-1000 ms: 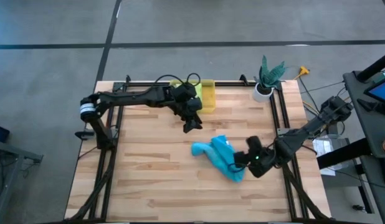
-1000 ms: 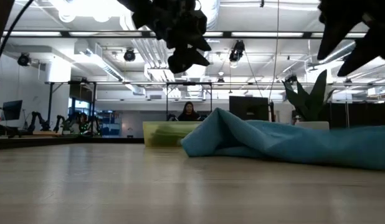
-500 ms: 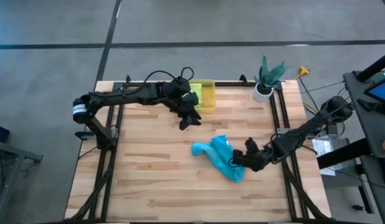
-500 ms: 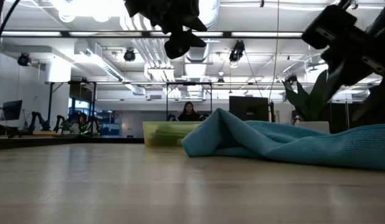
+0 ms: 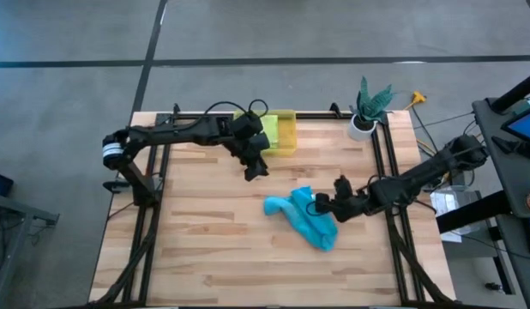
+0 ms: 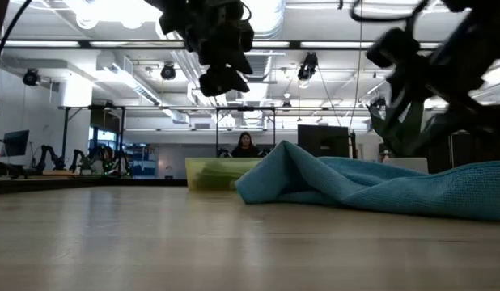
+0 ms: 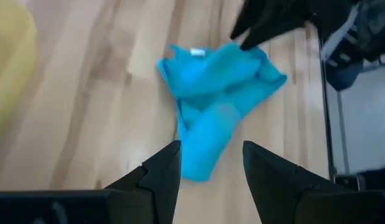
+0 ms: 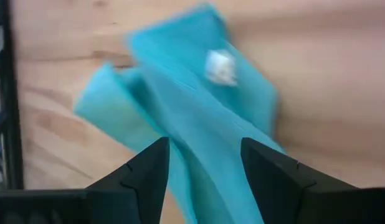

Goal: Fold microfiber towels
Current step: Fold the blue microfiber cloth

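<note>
A teal towel [image 5: 301, 219] lies crumpled on the wooden table, right of the middle; it also shows in the low view [image 6: 371, 186]. Its white tag [image 8: 219, 65] faces up. My right gripper [image 5: 319, 204] is open just above the towel's right part, with the towel [image 8: 192, 106] showing between and beyond its fingers [image 8: 202, 146]. My left gripper [image 5: 254, 169] is open and empty in the air near the yellow bin, looking down at the towel [image 7: 217, 99]. The other towels are not plainly visible; something greenish lies in the bin.
A yellow translucent bin [image 5: 280, 130] stands at the table's far edge, also in the low view [image 6: 222, 172]. A potted plant [image 5: 368, 107] stands at the far right corner. Black frame rails [image 5: 381, 163] run along the table's sides. A person sits in the room behind [image 6: 244, 145].
My right gripper has gone from the towel's near right end toward the table's far and left edges, and now stands over the towel's right part. My left gripper has drifted a little toward the table's left edge. The towel has stayed as it was.
</note>
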